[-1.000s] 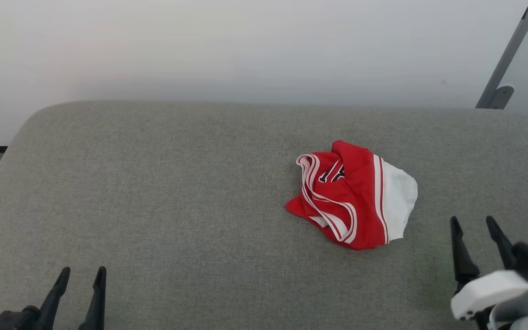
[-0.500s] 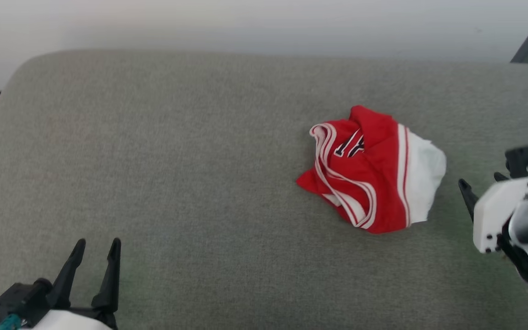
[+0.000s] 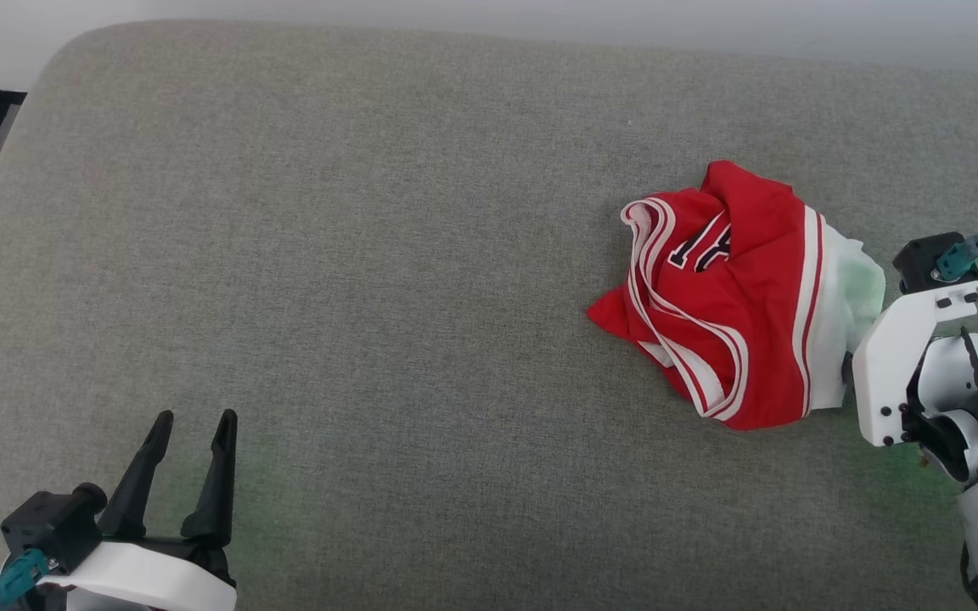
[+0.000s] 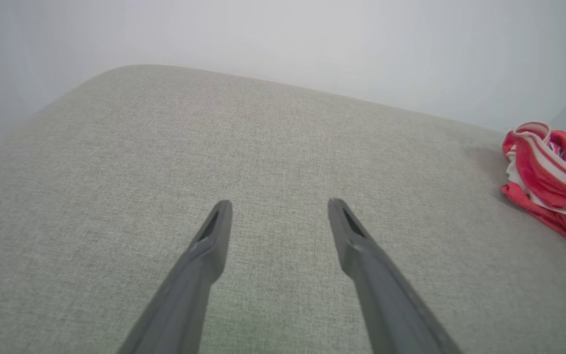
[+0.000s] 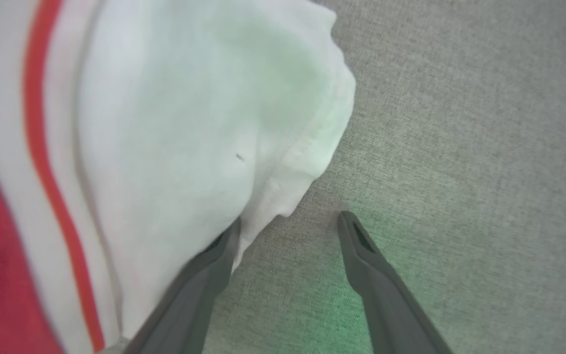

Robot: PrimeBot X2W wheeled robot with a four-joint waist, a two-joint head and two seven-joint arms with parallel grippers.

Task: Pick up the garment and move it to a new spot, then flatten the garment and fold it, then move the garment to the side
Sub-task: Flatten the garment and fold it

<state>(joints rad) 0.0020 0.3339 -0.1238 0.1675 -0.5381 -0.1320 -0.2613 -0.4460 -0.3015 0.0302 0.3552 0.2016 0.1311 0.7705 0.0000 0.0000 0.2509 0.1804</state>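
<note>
Your right jaws: open, empty, one finger [image 5: 212,265] against the white sleeve [image 5: 189,108] of the shirt [image 3: 727,305] | your left jaws: open, empty, well apart over bare worktop [image 3: 370,255] | shirt: crumpled heap on worktop's right side | progress, judged: nothing done yet; you still owe grab, move, flatten, fold, set-aside.

Garment [image 3: 735,314]: crumpled, lettering [image 3: 697,246] mostly buried in folds and unreadable. The left wrist view cuts it off at the right edge. The right wrist view cuts it off at top and left, and the red part is blurred. Right gripper [image 5: 288,219]: in the head view, fingers hidden behind its wrist housing [image 3: 901,365].
</note>
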